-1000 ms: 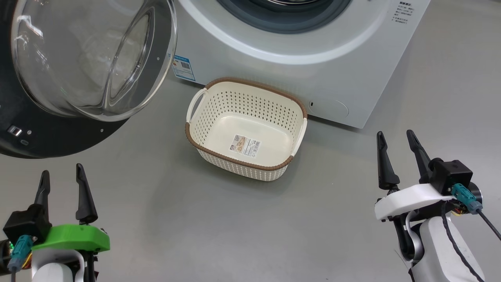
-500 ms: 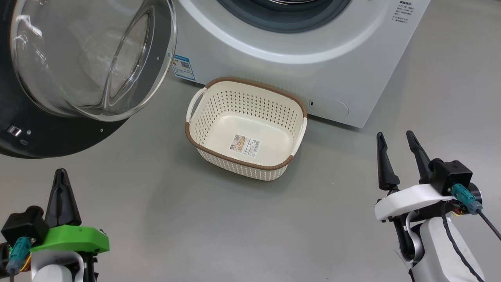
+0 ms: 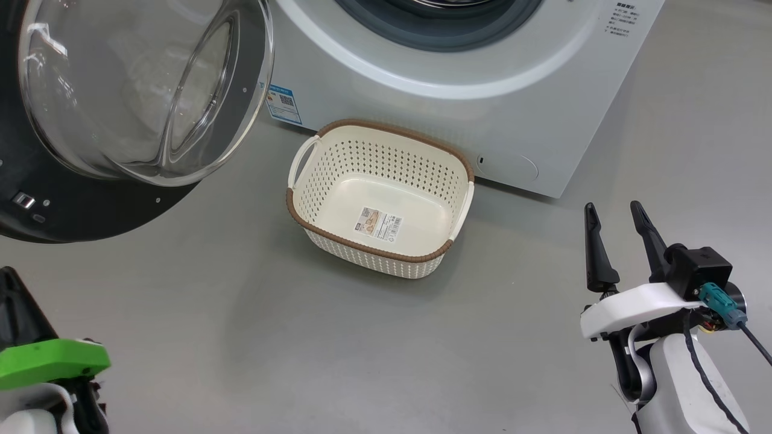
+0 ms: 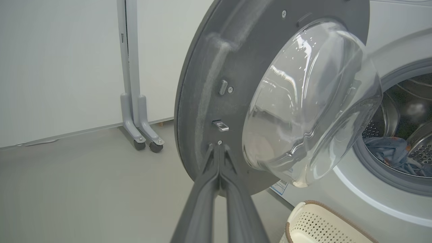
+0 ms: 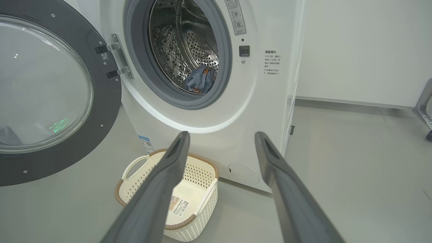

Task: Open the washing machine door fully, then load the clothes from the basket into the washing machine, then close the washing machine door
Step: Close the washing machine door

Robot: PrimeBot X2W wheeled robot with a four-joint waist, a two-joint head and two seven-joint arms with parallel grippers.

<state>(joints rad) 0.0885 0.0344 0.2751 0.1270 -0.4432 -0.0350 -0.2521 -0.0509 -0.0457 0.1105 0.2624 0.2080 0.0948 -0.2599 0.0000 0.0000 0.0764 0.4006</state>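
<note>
You'll see: washing machine (image 5: 263, 101), washing machine door (image 5: 106, 101) wide open. Basket (image 3: 338, 172) empty on the floor against the machine's front. Clothes (image 5: 200, 79) in the drum. Left hand (image 4: 219, 150) pressed together, pointing at the door; right hand (image 5: 221, 135) spread, holding nothing.

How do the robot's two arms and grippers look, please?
The left gripper has two long, dark, tapering fingers on a bright green bracket. The right gripper has the same, on a white bracket with a black box, teal plug and black cable.
</note>
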